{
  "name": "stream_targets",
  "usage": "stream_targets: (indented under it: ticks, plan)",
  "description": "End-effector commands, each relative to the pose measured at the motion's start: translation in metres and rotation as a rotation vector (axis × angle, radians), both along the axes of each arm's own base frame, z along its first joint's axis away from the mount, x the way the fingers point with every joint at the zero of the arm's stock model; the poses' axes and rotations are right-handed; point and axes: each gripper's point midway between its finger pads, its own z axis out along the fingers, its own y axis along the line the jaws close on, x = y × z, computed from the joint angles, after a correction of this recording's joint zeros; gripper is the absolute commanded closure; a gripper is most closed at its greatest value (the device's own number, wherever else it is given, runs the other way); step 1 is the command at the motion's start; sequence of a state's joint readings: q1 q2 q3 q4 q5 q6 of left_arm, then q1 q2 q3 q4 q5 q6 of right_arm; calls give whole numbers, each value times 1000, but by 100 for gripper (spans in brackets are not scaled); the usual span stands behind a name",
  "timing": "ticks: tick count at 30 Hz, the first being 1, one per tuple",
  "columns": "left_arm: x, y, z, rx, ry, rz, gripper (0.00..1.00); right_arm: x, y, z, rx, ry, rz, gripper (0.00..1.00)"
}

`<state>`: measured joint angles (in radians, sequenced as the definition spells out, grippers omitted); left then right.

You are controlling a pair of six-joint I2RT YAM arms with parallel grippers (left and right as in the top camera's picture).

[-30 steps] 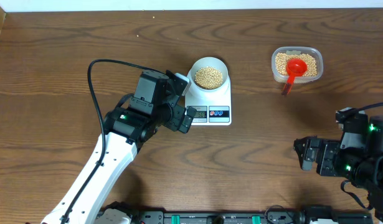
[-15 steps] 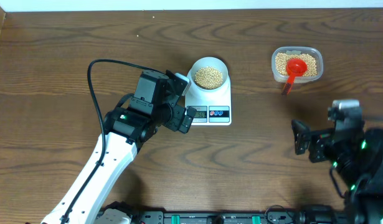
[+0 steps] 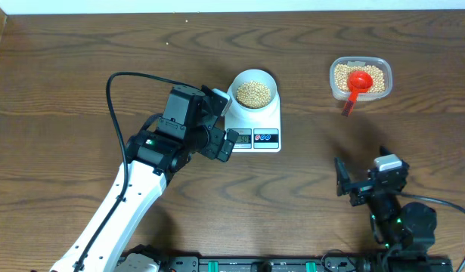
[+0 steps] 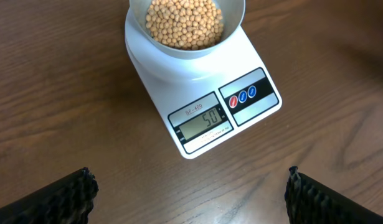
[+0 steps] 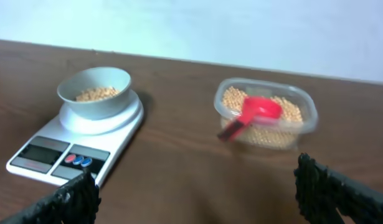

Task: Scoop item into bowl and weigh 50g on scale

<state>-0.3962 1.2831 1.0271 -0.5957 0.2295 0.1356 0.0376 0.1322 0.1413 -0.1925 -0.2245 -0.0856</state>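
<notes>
The white bowl point(image 3: 253, 92) stands on the white scale point(image 3: 256, 130) and holds tan beans point(image 3: 253, 94). In the left wrist view the bowl point(image 4: 179, 56) with its beans point(image 4: 185, 22) sits on the scale point(image 4: 253, 115), and the display reads 50. My left gripper point(image 3: 223, 125) is open and empty just left of the scale; its fingertips frame bare wood point(image 4: 191, 199). My right gripper point(image 3: 359, 180) is open and empty near the front right of the table. It faces the scale point(image 5: 60, 155) and the bowl point(image 5: 94, 93) from a distance point(image 5: 197, 193).
A clear plastic tub point(image 3: 360, 78) at the back right holds more beans and a red scoop point(image 3: 356, 85). The tub point(image 5: 306, 115) and the scoop point(image 5: 253, 115) also show in the right wrist view. A black cable point(image 3: 115, 98) loops over the left arm.
My right arm has swung left and down toward the table, with its gripper still open. The left arm, the scale and the bowl have not moved.
</notes>
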Motion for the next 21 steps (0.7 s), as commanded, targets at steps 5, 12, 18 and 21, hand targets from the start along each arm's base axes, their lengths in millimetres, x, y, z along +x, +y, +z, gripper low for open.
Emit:
stream_targets:
  ticks: [5, 12, 18, 21]
  plan:
    - [2, 1, 2, 8, -9, -3, 2, 3, 1, -17, -32, -61, -8, 1]
    - [2, 1, 2, 8, -9, -3, 2, 1, -1, -7, -28, -112, -17, 1]
    - [2, 1, 2, 8, -9, -3, 2, 3, -1, -6, -27, -132, -19, 1]
    - [2, 1, 2, 8, -9, -3, 2, 3, -1, -6, -27, -131, -19, 1]
